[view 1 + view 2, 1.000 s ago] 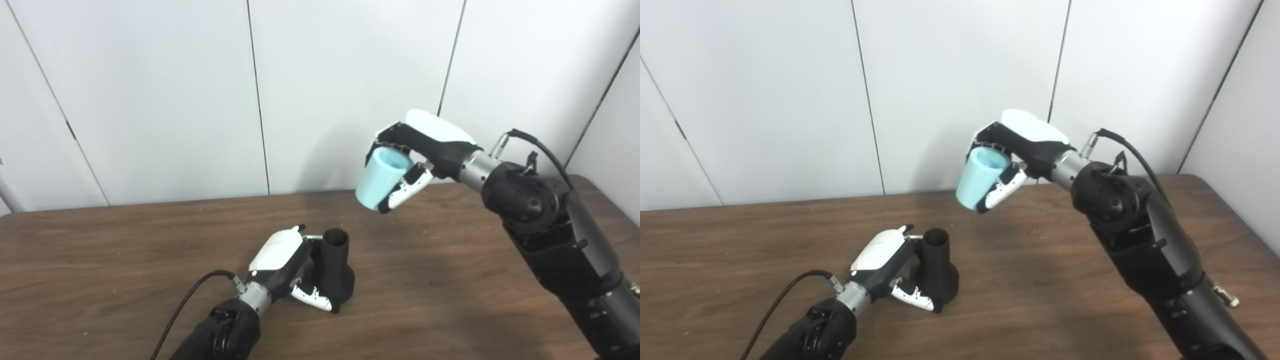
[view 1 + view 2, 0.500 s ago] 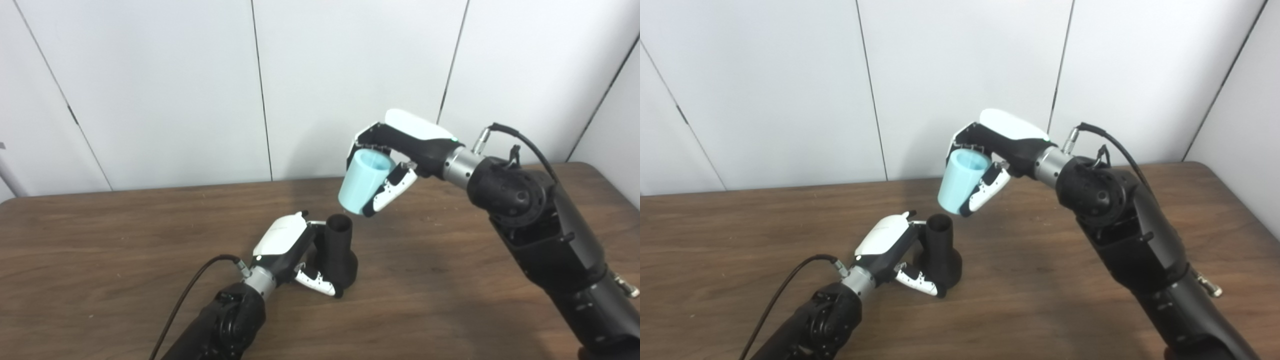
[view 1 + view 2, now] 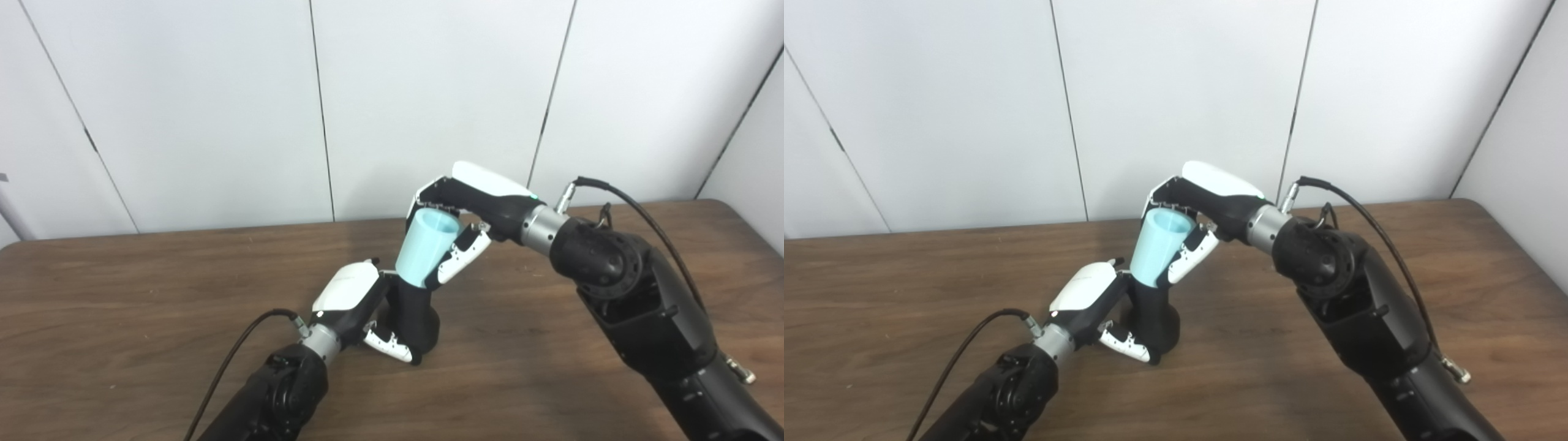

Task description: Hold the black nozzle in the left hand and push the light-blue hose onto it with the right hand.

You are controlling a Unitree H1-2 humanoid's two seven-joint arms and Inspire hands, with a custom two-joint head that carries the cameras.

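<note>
Hose being brought onto nozzle tip, one hand on each piece

Two hands work over one brown wooden worktop (image 3: pixel 122 294), and each holds a single part. The left hand (image 3: pixel 352 300) is closed around the one black nozzle (image 3: pixel 416 315), which stands upright with its wide flared base on the worktop. Its white-tipped fingers (image 3: pixel 387 344) wrap the front of the base, and the white back of the hand lies just to the nozzle's left.

The right hand (image 3: pixel 471 205) reaches in from the right, above the worktop, and grips the one light-blue hose (image 3: pixel 425 248), a short tapered sleeve. Fingers curl over the hose's open upper rim and the thumb presses its right side. The hose tilts slightly, its upper end leaning to the right. Its lower end covers the top of the nozzle's narrow neck, so the neck's mouth is hidden from view; how far down it sits cannot be told.

One black cable (image 3: pixel 233 361) runs from the left wrist, and another (image 3: pixel 637 211) loops from the right wrist. Plain white wall panels (image 3: pixel 202 104) stand behind the worktop.
</note>
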